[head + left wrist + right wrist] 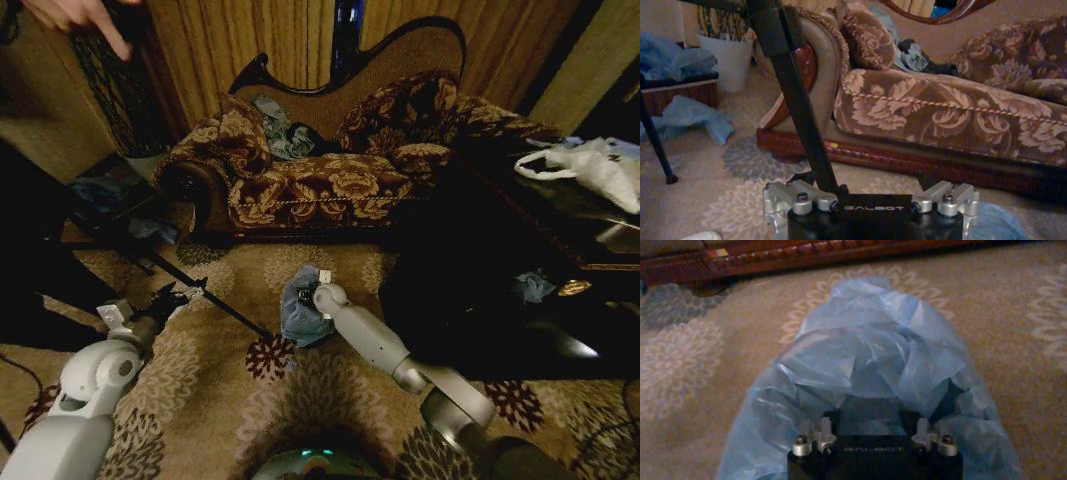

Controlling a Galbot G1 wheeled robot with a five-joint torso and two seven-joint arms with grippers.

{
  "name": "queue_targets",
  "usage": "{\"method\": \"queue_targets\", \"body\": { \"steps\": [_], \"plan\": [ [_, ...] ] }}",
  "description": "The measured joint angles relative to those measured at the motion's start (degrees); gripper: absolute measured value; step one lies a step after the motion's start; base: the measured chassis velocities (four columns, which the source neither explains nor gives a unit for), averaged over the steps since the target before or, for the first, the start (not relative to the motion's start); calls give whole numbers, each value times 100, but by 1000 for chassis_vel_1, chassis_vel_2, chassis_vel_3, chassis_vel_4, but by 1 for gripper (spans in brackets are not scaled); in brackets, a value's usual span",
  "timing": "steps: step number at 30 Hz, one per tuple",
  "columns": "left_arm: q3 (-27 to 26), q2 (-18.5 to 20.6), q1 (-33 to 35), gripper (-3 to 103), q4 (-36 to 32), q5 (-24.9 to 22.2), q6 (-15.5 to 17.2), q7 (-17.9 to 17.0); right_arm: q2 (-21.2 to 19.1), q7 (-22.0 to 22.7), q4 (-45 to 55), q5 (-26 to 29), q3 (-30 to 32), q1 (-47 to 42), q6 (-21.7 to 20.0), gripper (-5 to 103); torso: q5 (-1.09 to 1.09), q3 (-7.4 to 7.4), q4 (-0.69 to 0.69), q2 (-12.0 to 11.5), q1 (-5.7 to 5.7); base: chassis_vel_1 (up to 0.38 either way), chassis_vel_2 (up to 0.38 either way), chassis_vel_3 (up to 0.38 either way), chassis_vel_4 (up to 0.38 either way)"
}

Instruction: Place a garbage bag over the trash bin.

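The right gripper (pixel 303 296) is closing on the garbage bag (pixel 300 318), which lies bunched up on the carpet (pixel 330 390) in front of the sofa (pixel 330 185). The left gripper (pixel 172 296) hangs off to the side near a black pole (pixel 215 303); its fingers are fully open.

Both arms (pixel 90 385) are smooth pale grey tubes with rounded elbow joints. Each wrist ends in a black block printed "GALBOT" in pale letters (pixel 873 208), flanked by silver metal brackets with round bolt heads (pixel 800 442). A teal light (pixel 318 455) glows on the base.
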Motion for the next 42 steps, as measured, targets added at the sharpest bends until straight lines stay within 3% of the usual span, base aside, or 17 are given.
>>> {"method": "queue_targets", "body": {
  "steps": [4,7,13,18,27,39,41,42],
  "plan": [
    [9,-29,29,100,-47,50,-28,8,102,-180,-246,-234,7,-17,81,47,0,0,0,0,0,0,0,0,0],
    [9,-55,51,100,-91,95,-49,12,217,-328,-558,-547,0,-92,217,31,0,0,0,0,0,0,0,0,0],
    [37,-137,56,100,-110,176,-70,13,300,-361,-822,-666,-83,-116,254,24,0,0,0,0,0,0,0,0,0],
    [126,-246,33,100,-115,256,-133,13,370,-282,-1083,-667,-159,-112,284,29,0,0,0,0,0,0,0,0,0],
    [153,-396,-13,100,-78,327,-229,13,486,-186,-1204,-561,-297,-116,236,27,1,0,0,0,0,0,0,0,0],
    [75,-501,62,100,-65,416,-344,76,501,-374,-1750,-944,-45,-111,368,29,0,1,-1,0,1,0,0,0,0],
    [85,-513,45,100,-65,427,-346,79,502,-268,-1353,-838,-46,-251,312,43,0,0,-1,0,1,0,0,0,0],
    [98,-516,34,100,-65,437,-347,80,502,-214,-1212,-800,-67,-286,309,43,1,0,0,1,0,0,0,0,0]
  ]
}}
